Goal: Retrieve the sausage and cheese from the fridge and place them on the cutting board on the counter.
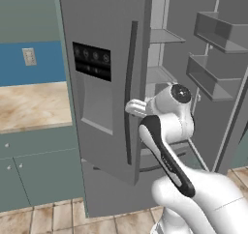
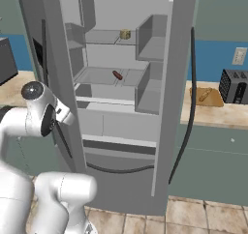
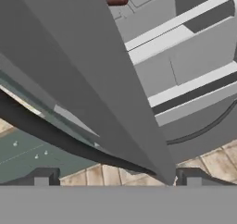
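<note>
The fridge (image 2: 179, 83) stands with its doors swung open. On a middle shelf lies the dark red-brown sausage (image 2: 117, 75), and its end also shows at the top of the hand view (image 3: 116, 1). One shelf higher sits the tan cheese (image 2: 125, 34). The orange-brown cutting board (image 2: 215, 101) rests on the counter (image 2: 213, 116) to the right of the fridge. My gripper (image 3: 116, 179) is open, about halfway up the left fridge door (image 3: 69, 79) by its handle, with nothing between the spread fingertips (image 3: 41, 177). Nothing is held.
A pale stick-shaped item (image 2: 204, 94) lies on the board, and a black-and-silver toaster (image 2: 235, 85) stands just right of it. The right door's bins (image 1: 213, 78) jut out beside the arm. More counter (image 1: 29, 105) runs left of the fridge. The floor is tiled.
</note>
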